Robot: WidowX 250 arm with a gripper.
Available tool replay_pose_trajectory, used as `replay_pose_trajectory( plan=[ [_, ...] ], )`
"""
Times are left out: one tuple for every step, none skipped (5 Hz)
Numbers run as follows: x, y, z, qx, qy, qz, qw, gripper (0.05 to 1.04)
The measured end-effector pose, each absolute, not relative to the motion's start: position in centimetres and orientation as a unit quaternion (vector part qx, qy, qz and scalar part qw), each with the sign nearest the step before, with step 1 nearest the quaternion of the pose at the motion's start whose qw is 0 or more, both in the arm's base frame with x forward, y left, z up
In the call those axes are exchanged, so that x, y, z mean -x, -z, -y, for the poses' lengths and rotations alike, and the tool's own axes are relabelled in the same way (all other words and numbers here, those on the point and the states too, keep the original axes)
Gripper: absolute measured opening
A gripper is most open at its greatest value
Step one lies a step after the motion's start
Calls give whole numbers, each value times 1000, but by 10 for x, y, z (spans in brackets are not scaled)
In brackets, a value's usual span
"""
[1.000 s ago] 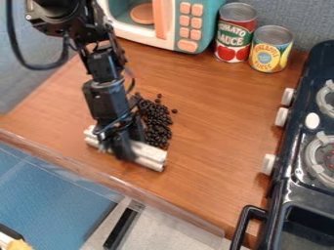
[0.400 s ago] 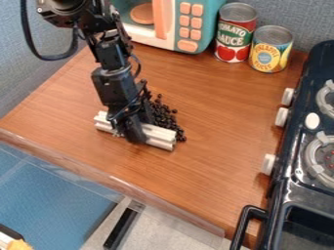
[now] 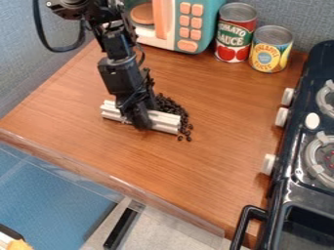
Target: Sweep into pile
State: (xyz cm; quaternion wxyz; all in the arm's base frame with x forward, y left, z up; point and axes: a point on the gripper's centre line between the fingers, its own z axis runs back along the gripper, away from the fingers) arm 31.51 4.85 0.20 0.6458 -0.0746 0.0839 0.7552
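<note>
My black gripper (image 3: 138,119) hangs low over the left-centre of the wooden counter, holding a white ribbed bar (image 3: 161,120) across its middle. The bar lies low over the counter, its left end at the gripper's left and its right end up against the dark beans. The small black beans (image 3: 175,108) are heaped just behind the bar, on the microwave side, and trail around its right end, where a few lie apart. Part of the heap is hidden behind the gripper and the bar.
A toy microwave (image 3: 182,24) stands at the back, with a tomato sauce can (image 3: 235,33) and a pineapple can (image 3: 270,50) to its right. A dark toy stove (image 3: 306,146) lines the right side. The counter's front edge (image 3: 111,178) slants down to the right.
The gripper and bar have moved up and to the right toward the microwave. The beans have been pushed closer together behind the bar, with a few slipping past its right end.
</note>
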Motion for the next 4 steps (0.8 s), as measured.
replay_pose_trajectory(
  plan=[
    [-325,-2,-50,80,-758,-78,643,384],
    [-336,-2,-54,84,-765,-72,635,384],
    [-342,-2,-55,86,-768,-71,630,384],
    [-345,-3,-55,86,-769,-73,630,384]
  ],
)
